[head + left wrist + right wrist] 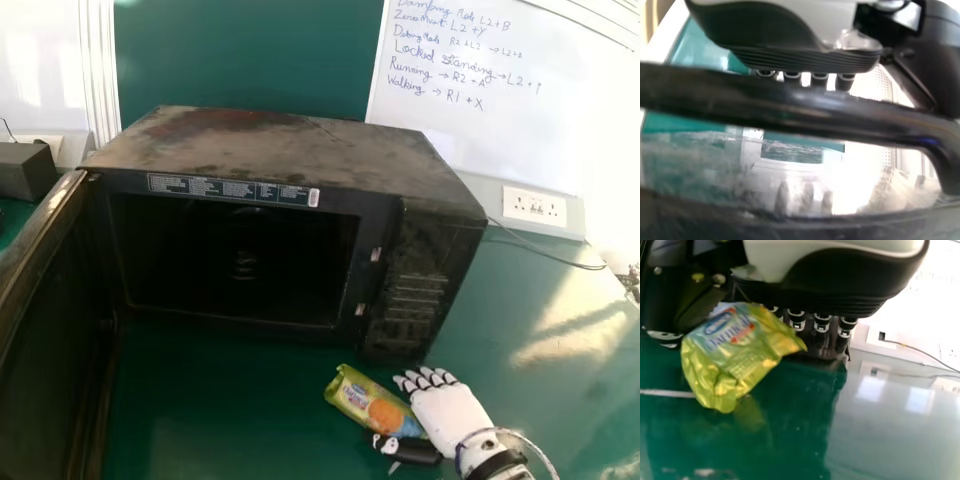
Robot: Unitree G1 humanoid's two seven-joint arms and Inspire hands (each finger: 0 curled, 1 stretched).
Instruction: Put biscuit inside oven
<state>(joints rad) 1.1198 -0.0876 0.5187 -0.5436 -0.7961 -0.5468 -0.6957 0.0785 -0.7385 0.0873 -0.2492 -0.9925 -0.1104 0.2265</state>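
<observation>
Black oven [290,150] near desk's [540,290] far edge, door [50,350] open. Left hand [785,30] at door handle [805,107], grip can't be told. Right hand [445,410] at oven's near right corner, fingers straight, slightly spread. Biscuit packet [370,400] between its thumb and fingers.

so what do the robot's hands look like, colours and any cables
The right hand has a smooth white back, white-and-black fingers and a mostly black thumb with some white near its tip. At its wrist are a black band and a thin, looping cable. The left hand shows pale shell above a rounded black casing with ribbed lines.
</observation>
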